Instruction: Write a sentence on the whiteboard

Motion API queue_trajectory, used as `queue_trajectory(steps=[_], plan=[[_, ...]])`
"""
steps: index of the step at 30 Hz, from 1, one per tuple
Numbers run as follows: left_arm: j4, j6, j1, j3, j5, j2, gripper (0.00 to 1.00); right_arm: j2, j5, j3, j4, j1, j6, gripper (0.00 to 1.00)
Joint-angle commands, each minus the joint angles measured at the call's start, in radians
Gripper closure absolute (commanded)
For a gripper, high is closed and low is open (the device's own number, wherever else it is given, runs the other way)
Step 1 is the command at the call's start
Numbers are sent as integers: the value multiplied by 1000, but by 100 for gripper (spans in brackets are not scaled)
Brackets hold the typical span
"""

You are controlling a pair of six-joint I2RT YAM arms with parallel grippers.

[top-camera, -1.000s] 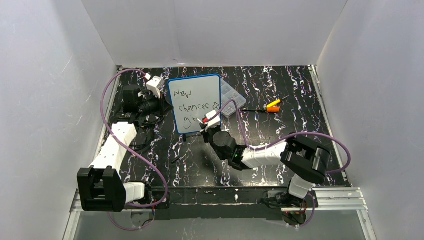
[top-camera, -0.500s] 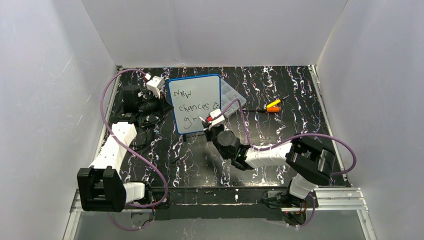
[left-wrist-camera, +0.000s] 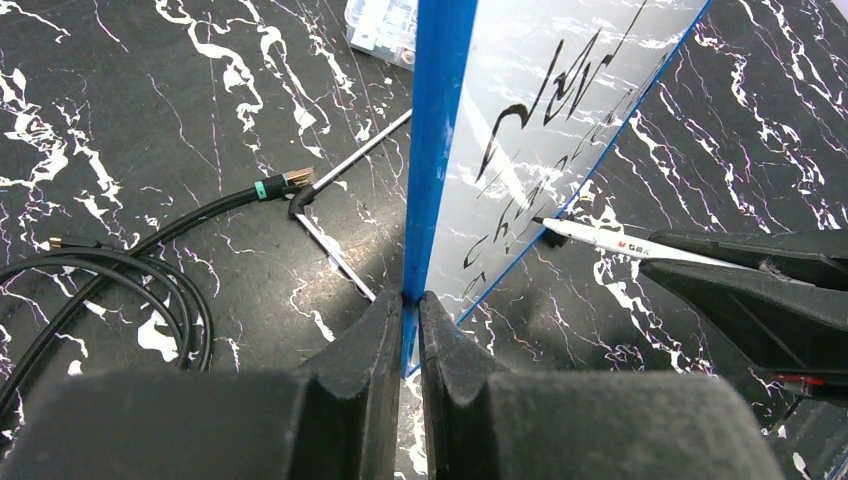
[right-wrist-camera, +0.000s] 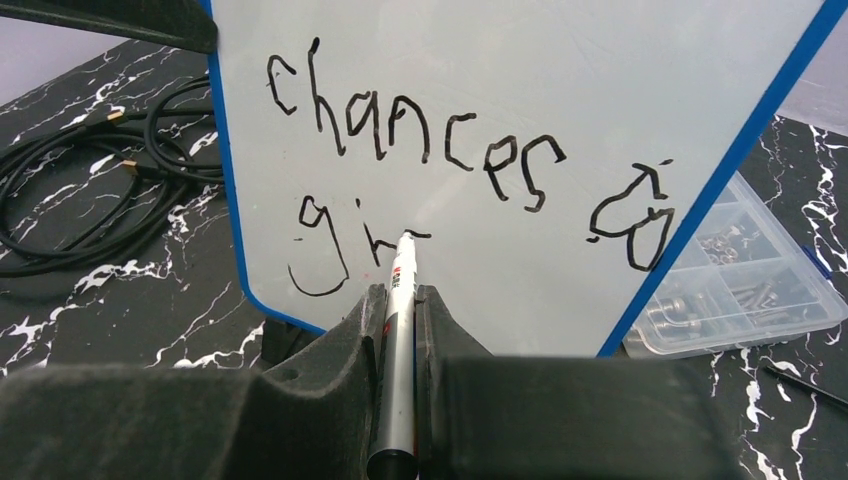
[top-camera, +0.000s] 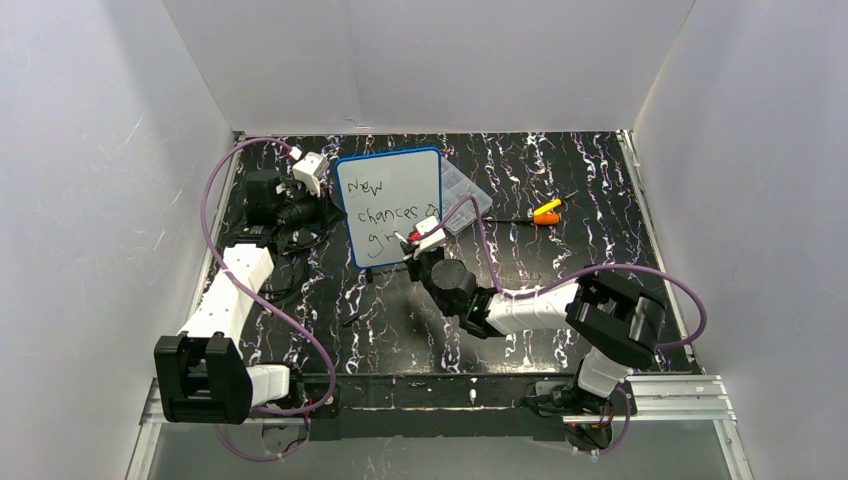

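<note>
Here left claw (left-wrist-camera: 411, 305) clamps the whiteboard (left-wrist-camera: 437, 150) edge; right claw (right-wrist-camera: 398, 295) grips marker (right-wrist-camera: 403, 262), blank space rightward.

We see plain white walls (top-camera: 430, 60) closing three sides of a black tabletop (top-camera: 590, 170) veined with white marbling; an aluminium rail (top-camera: 670, 395) runs along its near edge; the light falls even and soft.

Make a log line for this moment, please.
left tool: shut on whiteboard | right tool: shut on marker | sentence: unfinished, at "gr"
</note>
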Motion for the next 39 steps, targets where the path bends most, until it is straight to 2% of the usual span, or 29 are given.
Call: queue_trajectory(steps=[1,14,26,39], plan=[[17,-1,-3,-5,35,-13,100,14,-3,39,36,-6,-16,99],[16,0,-4,-6,35,-13,100,-1,21,-10,-27,-5,27,99],[16,-1,-3,-6,35,-12,100,-37,72,-6,16,-5,-16,99],[16,0,-3,-5,34,-14,100,-36,50,29,43,-5,-61,99]])
